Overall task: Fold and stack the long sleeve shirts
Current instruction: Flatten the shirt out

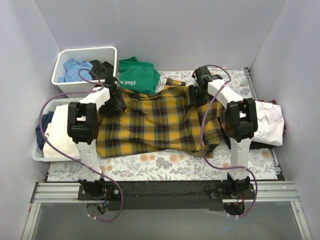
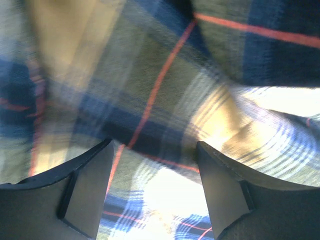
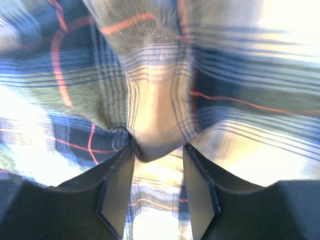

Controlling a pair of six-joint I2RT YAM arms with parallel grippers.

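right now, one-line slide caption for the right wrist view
Right gripper opening at a bunched fold of the yellow-and-black plaid shirt

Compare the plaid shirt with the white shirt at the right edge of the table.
The plaid shirt is yellow-and-black checked; the white shirt is plain. The plaid shirt lies spread wide; the white shirt sits bunched at the right. The right gripper is open at the plaid shirt; no gripper is at the white shirt.
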